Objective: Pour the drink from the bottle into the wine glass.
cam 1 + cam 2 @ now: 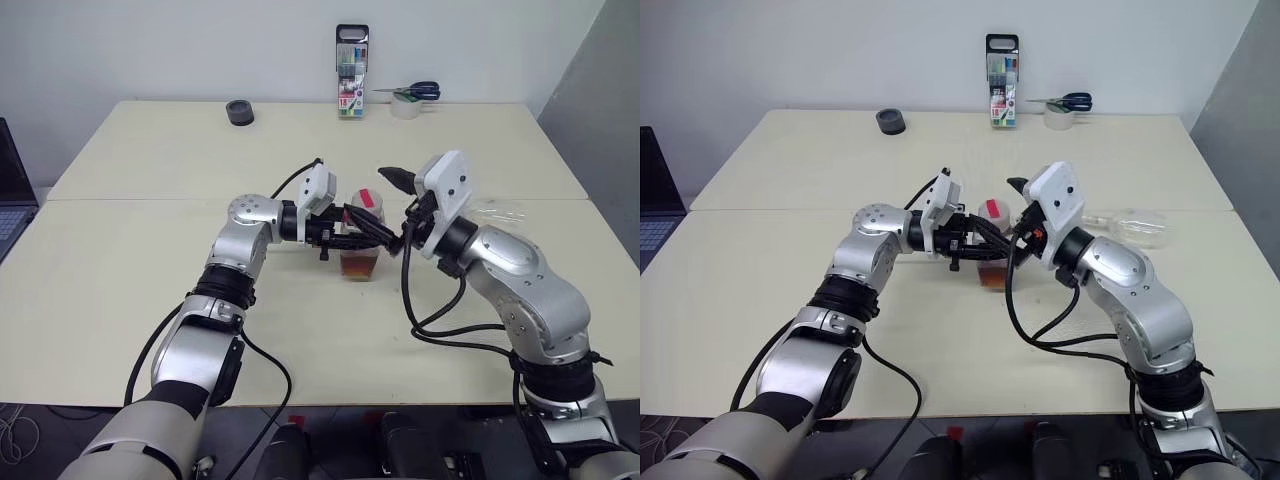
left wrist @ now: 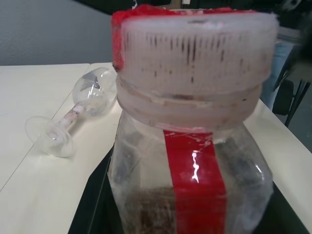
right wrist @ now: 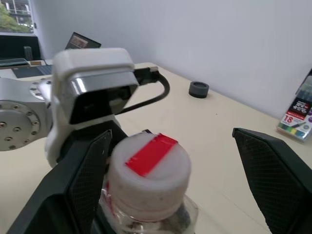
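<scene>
The bottle point(image 1: 360, 240) was held upright above the table point(image 1: 150, 270) near the front centre and was clamped about its body by the left gripper point(image 1: 368, 236), whose fingers were closed on it from the robot's left. The drink point(image 1: 359, 264) was seen low in the bottle, so nothing appeared to have been poured. The cap point(image 3: 148, 163), whitish with a strip of red tape across the top, was on the neck. The right gripper point(image 3: 173, 178) was held around the cap with its jaws spread wide, one finger point(image 3: 90, 170) just beside the cap and the other well apart from it; the cap had not been gripped. Farther off, to the robot's right, the wine glass point(image 1: 1135, 226) lay on its side, empty. By this showing the task was at an early stage: the cap was to be removed, the glass stood up, and the pouring done.
</scene>
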{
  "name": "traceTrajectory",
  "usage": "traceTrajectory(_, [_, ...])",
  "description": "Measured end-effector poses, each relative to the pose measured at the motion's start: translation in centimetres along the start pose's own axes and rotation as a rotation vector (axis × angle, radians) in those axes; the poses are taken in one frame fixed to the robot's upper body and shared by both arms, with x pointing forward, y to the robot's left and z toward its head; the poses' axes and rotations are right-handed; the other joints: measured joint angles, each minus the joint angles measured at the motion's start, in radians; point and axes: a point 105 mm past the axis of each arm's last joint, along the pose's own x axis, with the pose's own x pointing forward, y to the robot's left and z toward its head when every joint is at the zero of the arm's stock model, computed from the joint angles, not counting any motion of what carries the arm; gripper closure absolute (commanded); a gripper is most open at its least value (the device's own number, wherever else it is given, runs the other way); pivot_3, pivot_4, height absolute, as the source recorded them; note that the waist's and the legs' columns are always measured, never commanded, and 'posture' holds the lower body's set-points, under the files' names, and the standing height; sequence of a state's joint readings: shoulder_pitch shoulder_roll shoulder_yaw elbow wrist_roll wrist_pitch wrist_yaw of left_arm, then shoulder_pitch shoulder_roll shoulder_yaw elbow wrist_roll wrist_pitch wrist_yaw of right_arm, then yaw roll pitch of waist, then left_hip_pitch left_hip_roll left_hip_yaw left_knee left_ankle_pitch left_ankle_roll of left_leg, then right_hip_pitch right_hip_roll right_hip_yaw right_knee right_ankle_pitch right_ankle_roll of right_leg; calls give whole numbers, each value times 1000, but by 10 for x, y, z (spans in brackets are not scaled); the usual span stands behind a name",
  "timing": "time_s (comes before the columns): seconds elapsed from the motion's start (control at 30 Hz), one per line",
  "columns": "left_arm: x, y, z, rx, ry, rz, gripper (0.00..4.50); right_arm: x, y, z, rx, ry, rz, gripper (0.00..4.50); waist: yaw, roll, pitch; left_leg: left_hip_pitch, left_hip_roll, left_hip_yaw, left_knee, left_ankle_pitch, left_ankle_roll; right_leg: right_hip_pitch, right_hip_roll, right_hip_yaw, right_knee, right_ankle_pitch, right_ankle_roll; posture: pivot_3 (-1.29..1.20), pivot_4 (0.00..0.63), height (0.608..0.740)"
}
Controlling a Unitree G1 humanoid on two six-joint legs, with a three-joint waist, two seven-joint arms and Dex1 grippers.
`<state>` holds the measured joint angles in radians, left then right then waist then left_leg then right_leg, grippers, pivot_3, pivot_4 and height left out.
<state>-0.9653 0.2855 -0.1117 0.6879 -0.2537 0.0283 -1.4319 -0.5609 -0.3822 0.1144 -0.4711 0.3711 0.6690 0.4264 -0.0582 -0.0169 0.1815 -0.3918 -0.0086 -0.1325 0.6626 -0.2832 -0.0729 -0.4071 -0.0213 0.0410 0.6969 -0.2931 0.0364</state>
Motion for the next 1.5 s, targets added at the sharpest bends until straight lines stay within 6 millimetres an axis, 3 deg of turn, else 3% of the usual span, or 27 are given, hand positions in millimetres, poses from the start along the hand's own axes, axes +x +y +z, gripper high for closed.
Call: traceTrajectory(1.5, [0,-1,-3,11,20,-1,2810,-25,2,-3,48,51,37,279,0,0,0,0,0,0,0,-1,2,0,0,0,0,0,0,0,150,740])
